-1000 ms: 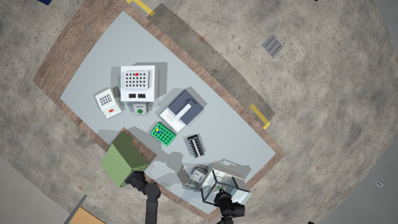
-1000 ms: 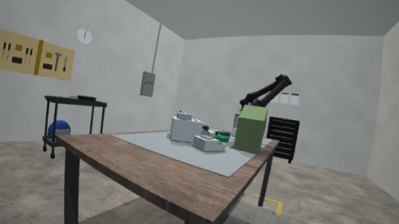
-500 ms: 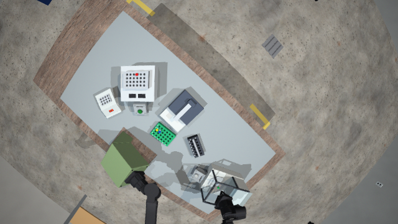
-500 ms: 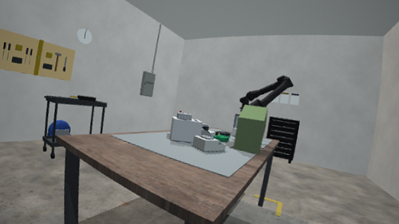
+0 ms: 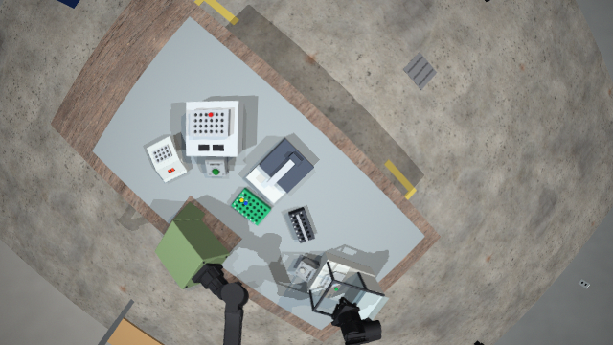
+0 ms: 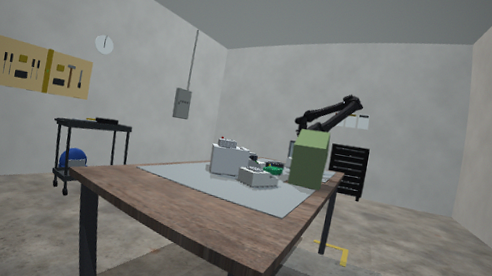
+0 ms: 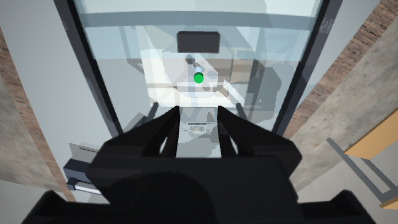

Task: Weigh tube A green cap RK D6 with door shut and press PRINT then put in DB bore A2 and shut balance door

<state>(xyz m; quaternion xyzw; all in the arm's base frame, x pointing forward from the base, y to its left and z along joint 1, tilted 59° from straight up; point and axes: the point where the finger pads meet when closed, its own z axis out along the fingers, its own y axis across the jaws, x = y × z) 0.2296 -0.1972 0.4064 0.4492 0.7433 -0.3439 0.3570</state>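
Observation:
Tube A (image 5: 336, 288), with its green cap, stands inside the balance's glass box (image 5: 345, 284) at the near right corner of the mat. In the wrist view the cap (image 7: 198, 77) sits near the middle of the pale pan (image 7: 187, 75), seen through the top pane. A dark handle (image 7: 198, 41) lies on the pane beyond the cap. My gripper (image 7: 198, 111) hovers above the box, its fingers partly apart with nothing between them. It also shows in the overhead view (image 5: 344, 307) at the balance's near side. The dry block DB (image 5: 165, 158) stands at the far left.
The mixer MX (image 5: 212, 126) holds a red-capped tube (image 5: 211, 114). The green rack RK (image 5: 251, 206) holds yellow-capped (image 5: 241, 199) and blue-capped tubes. The spectrophotometer (image 5: 278, 168) and magnet block (image 5: 302, 224) stand between. A green box (image 5: 189, 244) sits at the arm's base.

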